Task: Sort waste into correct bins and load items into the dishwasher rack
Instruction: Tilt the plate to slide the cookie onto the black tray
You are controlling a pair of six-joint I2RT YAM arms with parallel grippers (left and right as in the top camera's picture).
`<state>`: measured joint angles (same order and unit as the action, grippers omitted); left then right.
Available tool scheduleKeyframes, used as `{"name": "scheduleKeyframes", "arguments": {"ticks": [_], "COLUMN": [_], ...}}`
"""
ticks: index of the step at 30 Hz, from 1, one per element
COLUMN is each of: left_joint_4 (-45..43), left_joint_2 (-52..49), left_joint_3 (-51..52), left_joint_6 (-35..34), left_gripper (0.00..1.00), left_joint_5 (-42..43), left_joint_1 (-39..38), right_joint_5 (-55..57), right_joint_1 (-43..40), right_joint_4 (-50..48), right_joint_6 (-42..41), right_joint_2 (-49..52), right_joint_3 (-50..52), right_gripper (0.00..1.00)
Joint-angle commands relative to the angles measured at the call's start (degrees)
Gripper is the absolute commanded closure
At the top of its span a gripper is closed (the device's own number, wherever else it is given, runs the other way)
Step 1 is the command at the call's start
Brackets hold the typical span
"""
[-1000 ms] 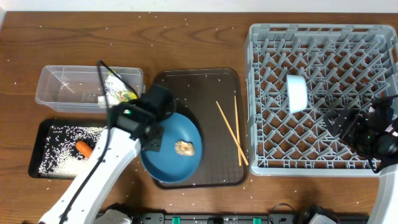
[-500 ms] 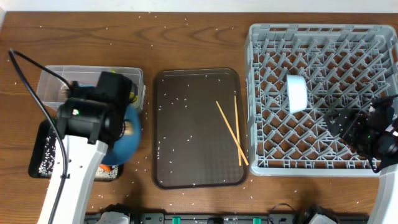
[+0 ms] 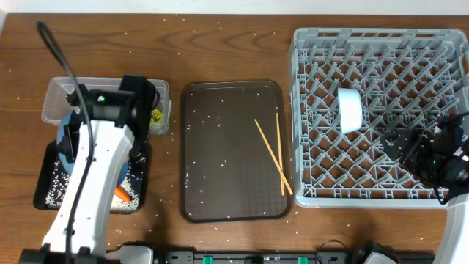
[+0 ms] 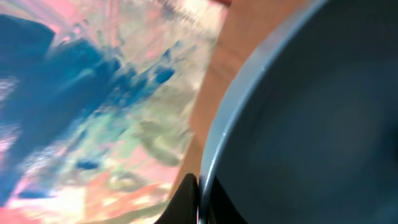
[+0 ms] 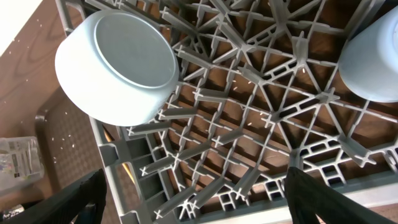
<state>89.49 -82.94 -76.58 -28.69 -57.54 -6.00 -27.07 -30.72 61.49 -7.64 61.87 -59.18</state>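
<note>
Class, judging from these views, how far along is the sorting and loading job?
Done: white bowl in the dishwasher rack; carrot and rice on the black tray; wrapper in the clear tub. In hand: left fingers hold the blue plate over the black tray. Left: plate and chopsticks to load.

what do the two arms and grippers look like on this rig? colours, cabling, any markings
Left arm: white tubular links, black wrist housing with a small green light, and a black cable looping off it. Right arm: same white link, black wrist end with dark cables bunched around it. Right gripper fingers are plain matte black. No readable markings.
</note>
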Motion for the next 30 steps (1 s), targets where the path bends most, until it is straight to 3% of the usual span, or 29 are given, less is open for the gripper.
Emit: {"name": "scheduleKeyframes", "arguments": {"ticks": [1,8,12,22,27,30], "left_joint_4": [3.7,7.3,7.3,5.8,1.9,0.6], "left_joint_2": [0.3,-0.2,-2.1,-4.1,-2.6,-0.6], "left_joint_3": [-1.2,-1.2,-0.6,-0.5,-0.8,-1.7], "left_joint_6": [-5.9,-4.0,0.6,0.3,0.2,-4.5], "left_gripper": [0.94,0.94,0.94,0.94,0.94,0.94], "left_joint_5": [-5.9,-10.7,-13.7,-13.7,-6.4,-0.7], "left_joint_1": [0.2,0.2,0.9,2.4,2.0,2.0], "right_joint_5": [-0.6,-0.6,-0.6,-0.6,-0.6,-0.6], "right_joint_1": [0.9,0.9,0.9,0.9,0.9,0.9], "right_joint_4": [-0.1,-0.7,-0.8,0.0,0.0,0.1], "right_joint_6": [-0.6,-0.2,-0.1,0.0,0.0,0.5], "right_joint_2": [-0.1,-0.1,-0.1,-0.1,-0.1,-0.1], "right_joint_3": [-0.7,-0.7,-0.7,-0.7,-0.7,-0.7], "right_gripper": [0.14,0.12,0.12,0.12,0.12,0.12]}}
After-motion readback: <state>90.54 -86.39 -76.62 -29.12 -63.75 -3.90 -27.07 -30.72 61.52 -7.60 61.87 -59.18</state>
